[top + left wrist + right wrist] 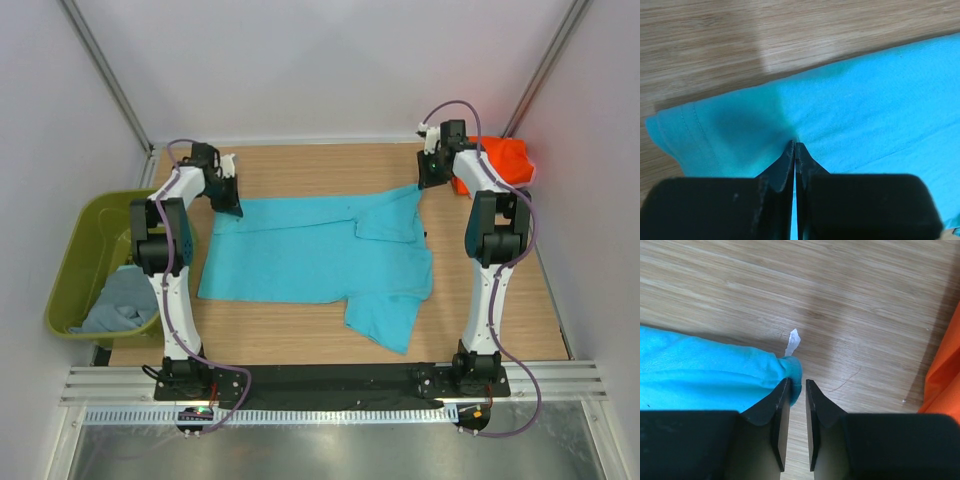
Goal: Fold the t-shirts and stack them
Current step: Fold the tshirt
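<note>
A: Left gripper (795,145), arm reached forward, is shut but empty near the far-left corner of the turquoise t-shirt (300,255), which lies flat on the surface (300,160).
B: Right gripper (797,383) is slightly spread. Its wrist view shows the cloth edge beside one finger, unclamped.

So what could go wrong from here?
1. The right gripper is open, with the turquoise t-shirt corner only beside one finger. The left gripper is shut but holds no cloth, so a lift would likely leave the shirt lying.
2. The orange-red t-shirt lies close by the right gripper and may snag.
</note>
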`<state>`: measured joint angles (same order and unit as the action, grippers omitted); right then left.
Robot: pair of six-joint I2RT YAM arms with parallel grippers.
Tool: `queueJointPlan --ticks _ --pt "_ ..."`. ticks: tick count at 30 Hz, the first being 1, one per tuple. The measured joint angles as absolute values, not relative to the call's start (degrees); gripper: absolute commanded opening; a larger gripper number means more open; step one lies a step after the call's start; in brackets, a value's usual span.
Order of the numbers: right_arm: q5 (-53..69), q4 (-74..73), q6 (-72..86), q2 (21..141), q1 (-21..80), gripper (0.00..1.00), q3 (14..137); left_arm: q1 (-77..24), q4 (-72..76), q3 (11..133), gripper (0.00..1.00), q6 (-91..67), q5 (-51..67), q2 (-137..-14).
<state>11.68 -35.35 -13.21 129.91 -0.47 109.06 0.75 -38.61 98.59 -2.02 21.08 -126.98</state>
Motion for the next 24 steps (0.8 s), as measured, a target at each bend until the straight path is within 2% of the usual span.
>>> queueJointPlan --ticks 3,6,9,13,18,24 --pt "11.5 -35.1 -13.2 129.4 -0.5 0.41 109.1 0.7 -38.7 99.0 0.04 -2.0 21.9 -127.0" --pt "11.5 -35.2 -13.0 127.6 -0.1 0.47 109.1 -0.4 -38.8 99.3 0.11 -2.1 22.9 -126.6" --pt "11.5 -35.1 -12.4 124.2 0.6 0.47 109.1 -2.2 -39.2 99.3 0.16 -2.4 23.8 -125.3" --pt "12.3 -34.1 -10.7 117.9 3.5 0.47 107.3 -5.2 -39.4 98.6 0.18 -2.4 24.0 -121.1" --pt "15.8 -32.6 -7.7 109.0 7.9 0.47 95.8 -6.8 -39.5 95.0 0.17 -2.2 24.2 -115.7" --pt "17.5 -33.3 -6.3 107.3 8.8 0.47 83.7 -6.1 -40.1 84.9 0.17 -1.3 24.1 -112.8"
